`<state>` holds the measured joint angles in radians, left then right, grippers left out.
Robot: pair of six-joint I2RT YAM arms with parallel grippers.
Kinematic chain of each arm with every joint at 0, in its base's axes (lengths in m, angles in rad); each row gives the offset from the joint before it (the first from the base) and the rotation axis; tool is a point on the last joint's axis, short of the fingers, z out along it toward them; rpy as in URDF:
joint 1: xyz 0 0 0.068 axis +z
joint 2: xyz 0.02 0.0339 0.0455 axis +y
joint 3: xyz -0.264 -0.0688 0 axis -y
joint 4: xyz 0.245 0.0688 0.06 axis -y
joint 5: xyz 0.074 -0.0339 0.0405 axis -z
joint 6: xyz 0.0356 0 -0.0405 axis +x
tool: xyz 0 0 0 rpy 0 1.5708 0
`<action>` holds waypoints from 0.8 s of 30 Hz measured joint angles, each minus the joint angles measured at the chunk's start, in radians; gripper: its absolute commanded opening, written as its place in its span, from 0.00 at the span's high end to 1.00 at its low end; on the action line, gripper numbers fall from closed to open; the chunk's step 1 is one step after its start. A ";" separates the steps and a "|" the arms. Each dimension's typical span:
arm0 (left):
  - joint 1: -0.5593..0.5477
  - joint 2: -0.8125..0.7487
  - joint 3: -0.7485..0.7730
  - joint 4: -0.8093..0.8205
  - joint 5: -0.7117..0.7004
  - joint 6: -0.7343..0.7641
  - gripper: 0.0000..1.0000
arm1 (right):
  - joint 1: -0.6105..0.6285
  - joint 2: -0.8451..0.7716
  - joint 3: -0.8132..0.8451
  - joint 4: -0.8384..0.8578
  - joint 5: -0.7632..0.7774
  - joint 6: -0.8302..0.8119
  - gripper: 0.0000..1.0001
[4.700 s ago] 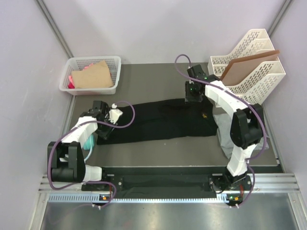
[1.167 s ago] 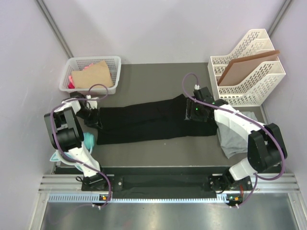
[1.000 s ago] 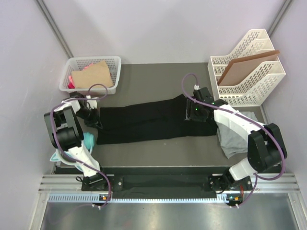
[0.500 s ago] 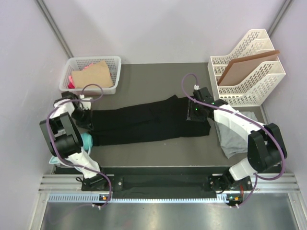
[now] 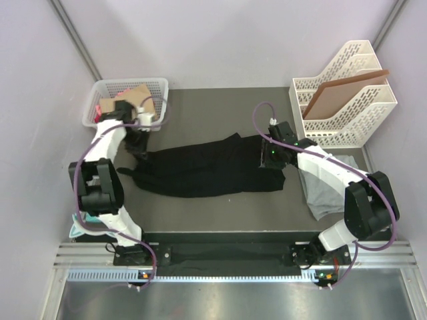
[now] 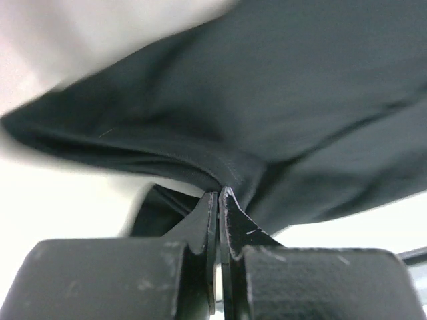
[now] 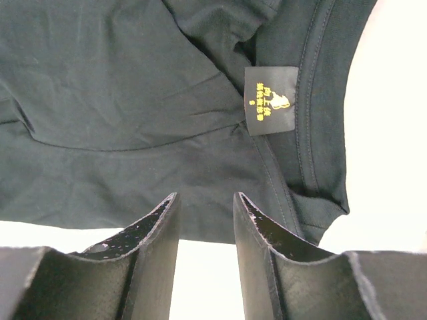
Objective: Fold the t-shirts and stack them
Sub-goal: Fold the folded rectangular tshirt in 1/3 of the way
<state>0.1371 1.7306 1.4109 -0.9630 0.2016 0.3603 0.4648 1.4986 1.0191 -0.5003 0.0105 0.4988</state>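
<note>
The black t-shirt point(image 5: 207, 170) lies as a long folded strip across the middle of the table. My left gripper point(image 5: 138, 141) is shut on the shirt's left end and holds it lifted; in the left wrist view the shut gripper point(image 6: 219, 192) pinches a fold of black cloth point(image 6: 280, 100). My right gripper point(image 5: 271, 161) is open just over the shirt's right end. In the right wrist view it point(image 7: 205, 200) stands apart over the cloth, near the collar label point(image 7: 270, 100). The light grey t-shirt point(image 5: 328, 190) lies at the right, partly under my right arm.
A white basket point(image 5: 107, 93) with brown card and pink items stands at the back left. A white file rack point(image 5: 360, 110) holding a brown board point(image 5: 343, 90) stands at the back right. A teal item point(image 5: 79, 228) lies at the near left edge.
My left gripper has lifted the shirt's left end and carried it back toward the basket, so that end now bunches and rises. My right gripper has stayed over the collar end.
</note>
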 measured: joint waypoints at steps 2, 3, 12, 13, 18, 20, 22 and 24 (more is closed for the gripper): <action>-0.117 0.006 0.040 -0.016 -0.010 -0.032 1.00 | 0.000 -0.002 -0.007 0.002 0.000 0.000 0.62; -0.177 0.013 0.064 -0.024 -0.014 -0.050 1.00 | 0.000 -0.004 -0.012 0.002 0.000 0.000 0.62; -0.409 0.125 0.202 -0.081 -0.076 -0.158 1.00 | 0.000 -0.007 -0.017 -0.002 0.006 -0.002 0.63; -0.428 0.138 0.208 -0.086 -0.082 -0.166 1.00 | 0.000 -0.008 -0.017 -0.002 0.007 -0.002 0.63; -0.523 0.187 0.240 -0.134 -0.048 -0.194 1.00 | 0.000 -0.013 -0.017 -0.003 0.008 -0.008 0.63; -0.565 0.203 0.263 -0.139 -0.029 -0.212 0.93 | 0.000 -0.014 -0.017 -0.003 0.009 -0.008 0.64; -0.608 0.213 0.280 -0.137 -0.019 -0.231 0.84 | 0.000 -0.017 -0.017 -0.006 0.010 -0.008 0.63; -0.644 0.217 0.290 -0.137 -0.012 -0.241 0.78 | 0.000 -0.020 -0.017 -0.006 0.011 -0.008 0.63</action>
<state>-0.5072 1.9472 1.7008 -1.1004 0.1894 0.1188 0.4644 1.4788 1.0019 -0.5064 0.0216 0.4904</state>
